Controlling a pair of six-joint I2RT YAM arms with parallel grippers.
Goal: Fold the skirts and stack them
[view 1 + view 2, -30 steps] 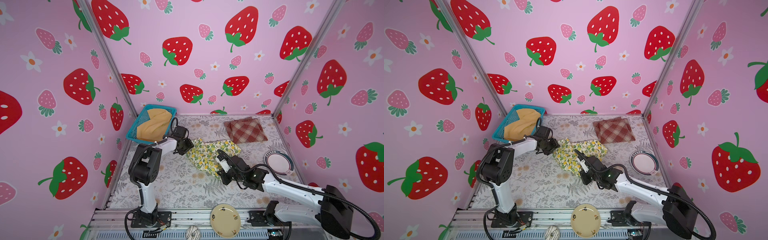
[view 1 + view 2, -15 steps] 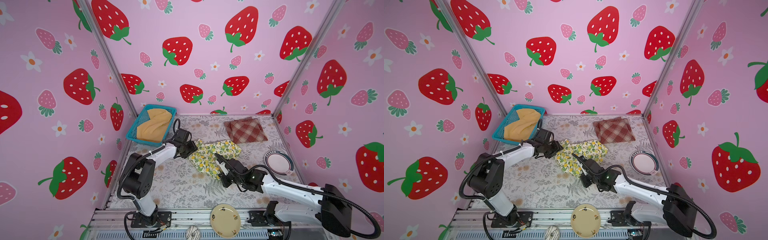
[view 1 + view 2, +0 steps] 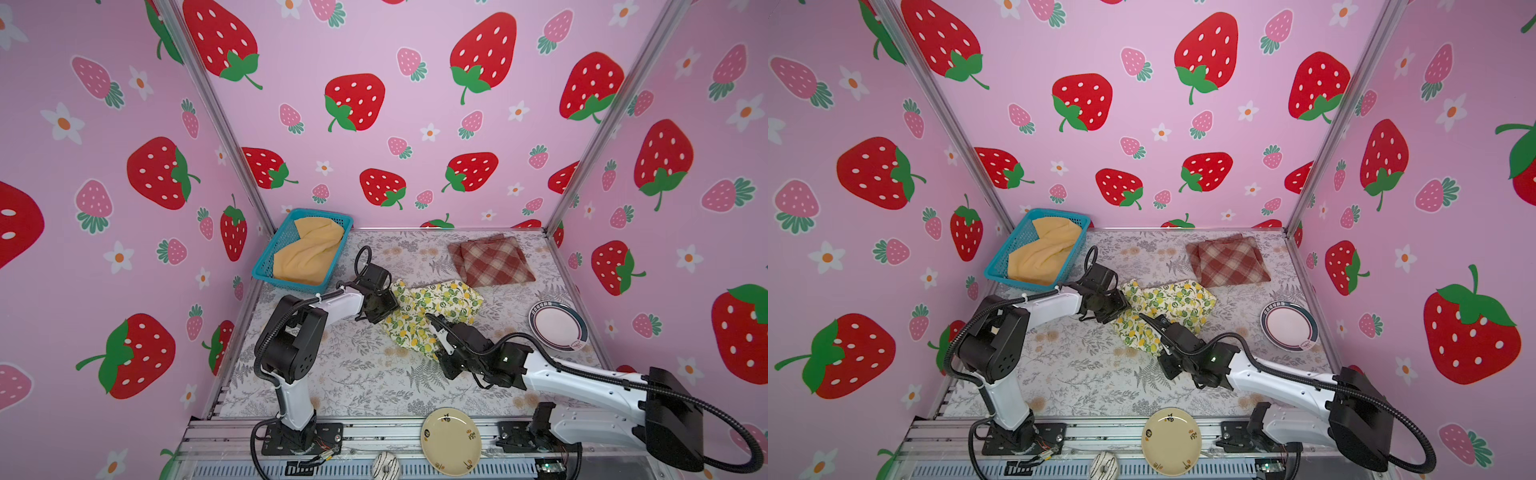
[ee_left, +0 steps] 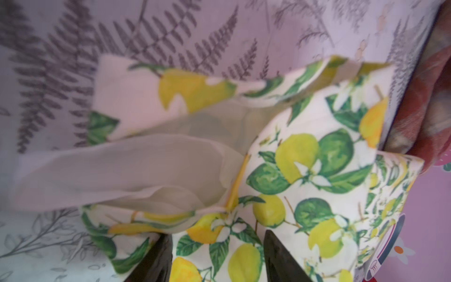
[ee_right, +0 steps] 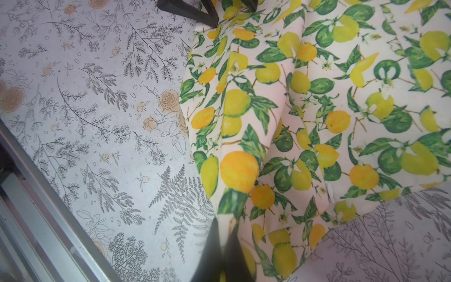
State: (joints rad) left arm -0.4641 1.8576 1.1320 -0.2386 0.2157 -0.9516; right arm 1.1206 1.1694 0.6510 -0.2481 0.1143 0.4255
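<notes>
Both top views look down from high above the 6 o'clock edge of the table (image 3: 316,374) toward the back wall (image 3: 415,137) at 12 o'clock, framing nearly the same whole scene. The left wrist camera sits close behind the left claw (image 4: 217,258), tight on the lemon-print skirt (image 4: 317,171). The right wrist camera looks past the right claw (image 5: 220,254) at the same skirt and the table beside it. That skirt, mid-table, is common to all four views.

White lemon-and-leaf print cloth skirt (image 3: 432,303) at centre of floral-print table (image 3: 332,374). Red-and-cream plaid cloth skirt (image 3: 492,262) at 1 o'clock, apart. Blue plastic mesh basket (image 3: 279,245) at 11 o'clock corner, plain mustard-yellow cloth skirt (image 3: 309,253) inside. Round white dark-rimmed plate (image 3: 558,326) at 3 o'clock. Round cream plate (image 3: 451,441) at 6 o'clock, on front edge.
</notes>
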